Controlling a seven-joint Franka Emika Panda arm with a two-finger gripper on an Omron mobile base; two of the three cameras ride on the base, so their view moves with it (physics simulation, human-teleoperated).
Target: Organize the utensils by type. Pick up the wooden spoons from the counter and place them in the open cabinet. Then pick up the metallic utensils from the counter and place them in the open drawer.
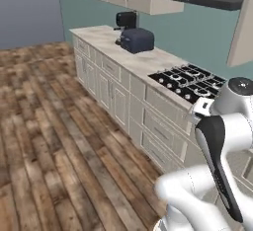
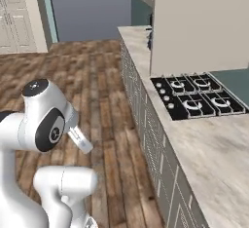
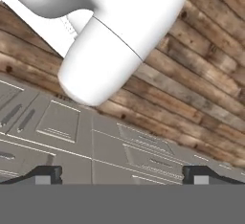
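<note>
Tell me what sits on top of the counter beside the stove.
On the counter, past the black stovetop, stands a dark blue toaster with a black appliance behind it. In the right base view an open cabinet door hides that stretch of counter.

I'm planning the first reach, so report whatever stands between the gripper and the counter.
Nothing visible does. The gripper, fingers apart and empty, faces the grey cabinet fronts below the counter, with open air between. On the counter itself, a cooktop and a dark toaster take up part of the surface.
</note>
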